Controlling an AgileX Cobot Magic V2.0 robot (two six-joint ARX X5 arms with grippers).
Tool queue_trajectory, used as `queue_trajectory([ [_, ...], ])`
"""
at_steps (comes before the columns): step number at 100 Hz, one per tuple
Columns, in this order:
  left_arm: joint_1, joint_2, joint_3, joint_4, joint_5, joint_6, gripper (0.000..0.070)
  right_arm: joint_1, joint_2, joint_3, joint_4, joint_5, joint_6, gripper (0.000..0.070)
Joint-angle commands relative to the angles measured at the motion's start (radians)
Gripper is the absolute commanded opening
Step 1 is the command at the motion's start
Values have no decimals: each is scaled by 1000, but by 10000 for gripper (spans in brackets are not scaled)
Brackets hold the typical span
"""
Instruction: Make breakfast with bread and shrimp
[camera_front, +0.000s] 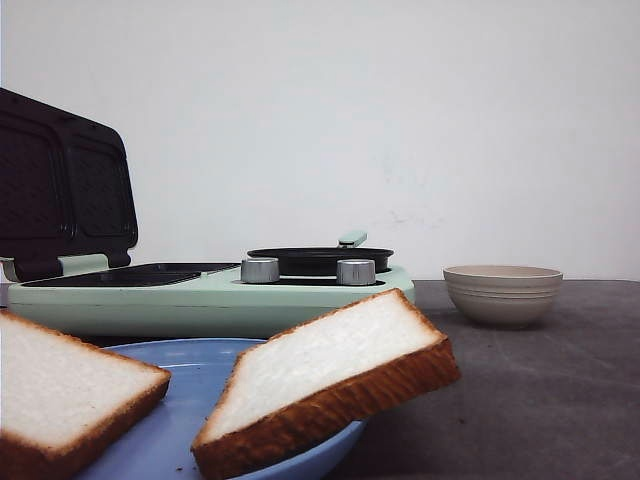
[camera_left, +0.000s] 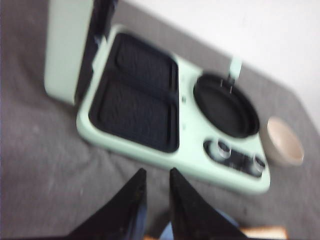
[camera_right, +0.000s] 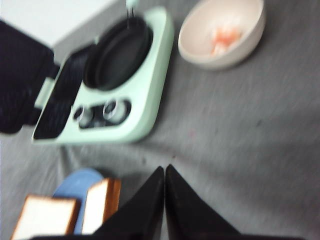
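Two slices of bread are located on the blue plate (camera_front: 215, 375) at the near left of the table. The left slice (camera_front: 55, 385) lies mostly flat. The right slice (camera_front: 325, 375) is propped at a tilt on the plate rim, with one corner overhanging the grey table (camera_front: 520, 400).

The shrimp (camera_right: 225, 36) are seen only in the right wrist view, as small reddish-orange pieces inside the beige bowl (camera_front: 502, 293), which stands to the right of the mint-green breakfast maker (camera_front: 210, 295). The lid of the appliance is raised, the two grill plates (camera_left: 137, 95) are exposed, and a round black pan (camera_left: 227, 106) is seated on its right side.

The left gripper (camera_left: 156, 176) is held above the table near the appliance with a narrow gap between its fingers; nothing is gripped. The right gripper (camera_right: 164, 172) is shown with its fingertips pressed together, empty, over bare table.

The bread is judged to be light, soft and easily crushed. A slice is best taken by its browned crust edge, where it is firmest, with light closing force; the overhanging corner of the right slice offers the clearest access. The shrimp are judged small, possibly slippery and hard to pinch singly. Whether the bowl should be gripped at its rim and tipped instead cannot be settled from these views.
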Motion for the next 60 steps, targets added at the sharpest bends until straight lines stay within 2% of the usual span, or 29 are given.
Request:
queue_trajectory([
  [1, -1, 35, 25, -59, 20, 48, 10, 3, 14, 10, 11, -26, 7, 0],
  [9, -9, 57, 27, -114, 53, 48, 10, 3, 17, 10, 8, -29, 8, 0],
  [22, -34, 70, 27, -220, 60, 54, 11, 6, 16, 10, -7, -82, 9, 0],
  [41, -73, 96, 27, -348, 109, 105, 42, 10, 39, 10, -40, -142, -2, 0],
  [45, -83, 110, 27, -371, 115, 110, 93, 14, 46, 10, -51, -157, -14, 6],
  [49, -92, 127, 27, -391, 116, 116, 178, 20, 56, 10, -60, -173, -25, 33],
  [55, -105, 158, 27, -394, 116, 115, 308, 30, 71, 10, -69, -186, -42, 136],
  [60, -116, 185, 27, -394, 116, 115, 360, 39, 82, 10, -73, -196, -46, 218],
])
